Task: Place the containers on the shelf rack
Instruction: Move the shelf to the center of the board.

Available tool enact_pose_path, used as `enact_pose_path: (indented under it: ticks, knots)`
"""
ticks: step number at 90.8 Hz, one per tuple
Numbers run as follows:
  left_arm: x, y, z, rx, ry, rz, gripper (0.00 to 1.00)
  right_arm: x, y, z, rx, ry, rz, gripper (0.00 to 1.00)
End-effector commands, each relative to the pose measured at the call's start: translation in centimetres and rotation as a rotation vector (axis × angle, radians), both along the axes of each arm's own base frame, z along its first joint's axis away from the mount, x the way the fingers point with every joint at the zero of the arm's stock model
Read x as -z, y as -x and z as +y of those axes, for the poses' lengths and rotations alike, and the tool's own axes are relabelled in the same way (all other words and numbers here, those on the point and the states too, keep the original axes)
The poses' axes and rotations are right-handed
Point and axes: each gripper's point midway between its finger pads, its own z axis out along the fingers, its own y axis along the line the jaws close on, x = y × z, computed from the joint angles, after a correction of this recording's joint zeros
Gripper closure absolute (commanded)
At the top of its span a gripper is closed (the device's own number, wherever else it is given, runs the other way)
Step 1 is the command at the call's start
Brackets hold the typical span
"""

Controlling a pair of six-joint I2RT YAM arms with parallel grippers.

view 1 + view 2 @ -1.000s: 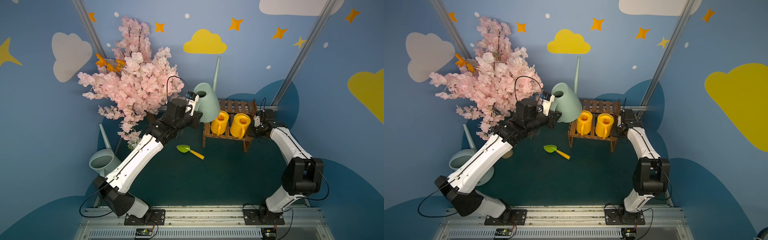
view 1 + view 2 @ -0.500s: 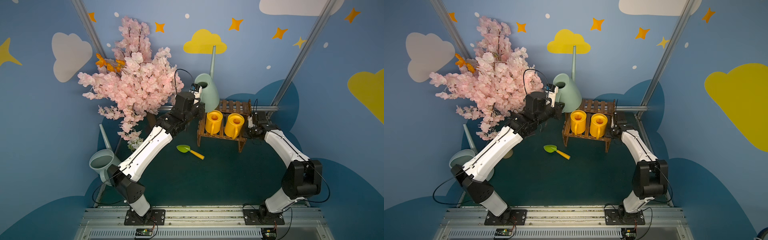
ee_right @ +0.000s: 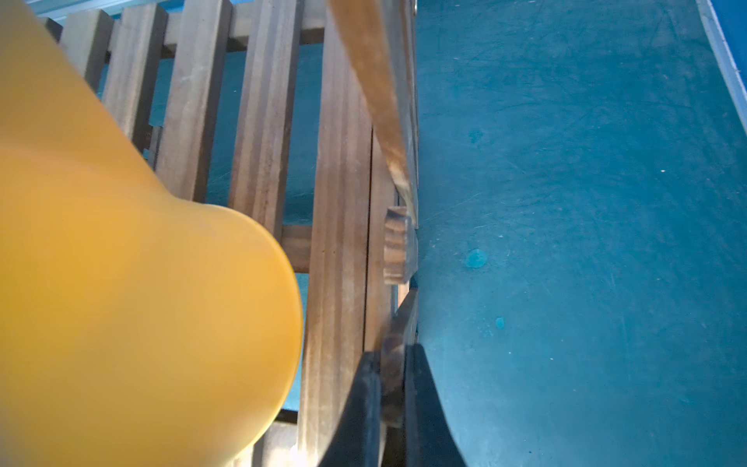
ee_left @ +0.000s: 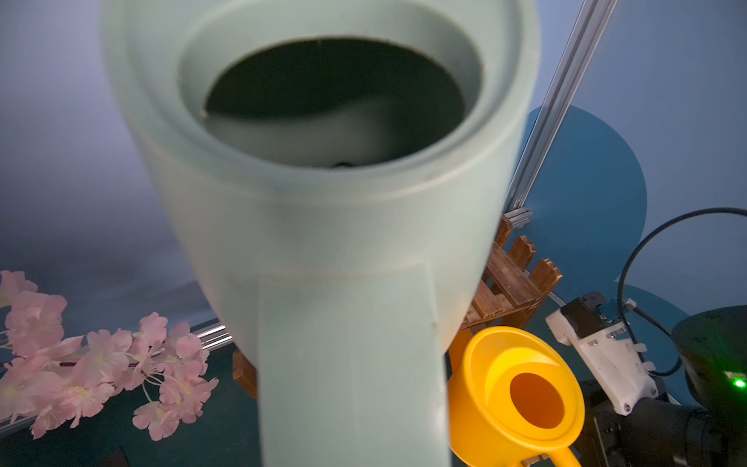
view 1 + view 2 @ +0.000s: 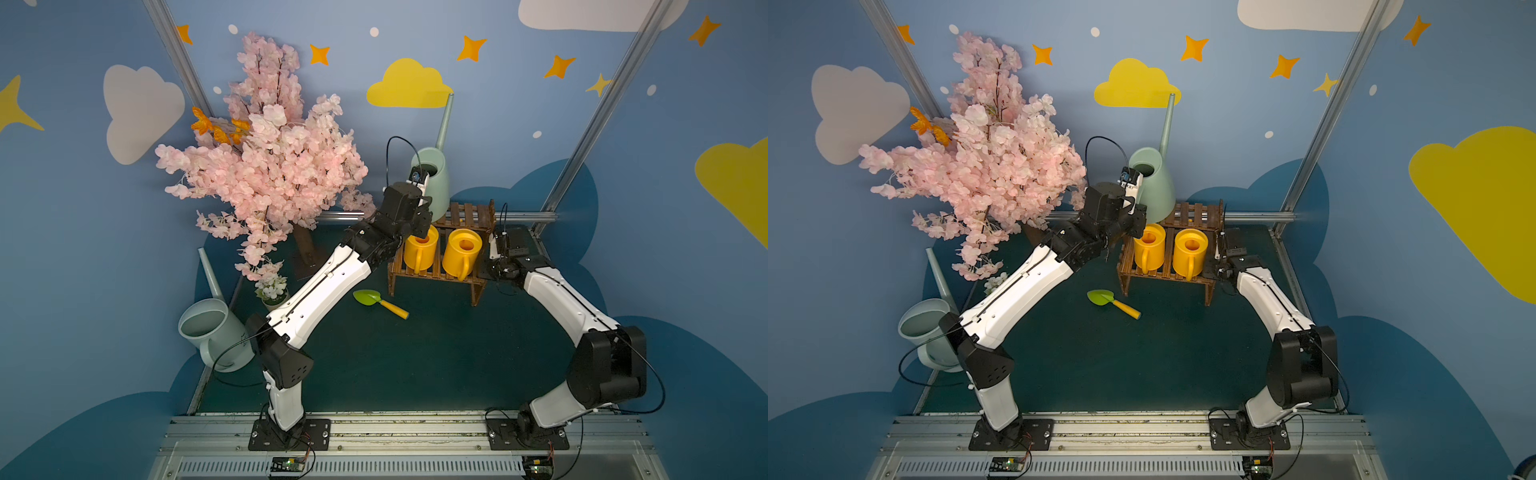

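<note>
Teal mat (image 5: 415, 353); rack (image 5: 478, 291) holds yellow cans (image 5: 424, 253) (image 5: 461, 251) (two).

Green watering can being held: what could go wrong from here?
Held by its handle in the left gripper, the green watering can could land half off the shelf rack's upper tier and topple. Its base is close to the nearer yellow watering can and might knock it. The right gripper is shut on the rack's side board; if it slips, the rack may shift.

Two yellow cans (image 5: 419, 254) on rack's (image 5: 436, 277) lower tier, green can (image 5: 437, 183) by upper tier
</note>
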Motion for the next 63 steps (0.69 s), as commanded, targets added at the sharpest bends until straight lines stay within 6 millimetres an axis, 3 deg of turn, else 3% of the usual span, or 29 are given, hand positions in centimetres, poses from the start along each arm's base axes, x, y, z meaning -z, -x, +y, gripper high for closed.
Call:
enact_pose_path:
  ticks: [1,63]
  knots:
    - [-3.6,0.1,1.0,-0.063,0.023,-0.089,0.98,4.1,4.7,3.7,-0.136,-0.078,0.201,0.94]
    - [-1.2,0.2,2.4,-0.183,0.022,0.072,0.98,3.8,6.4,5.0,-0.198,-0.075,0.180,0.95]
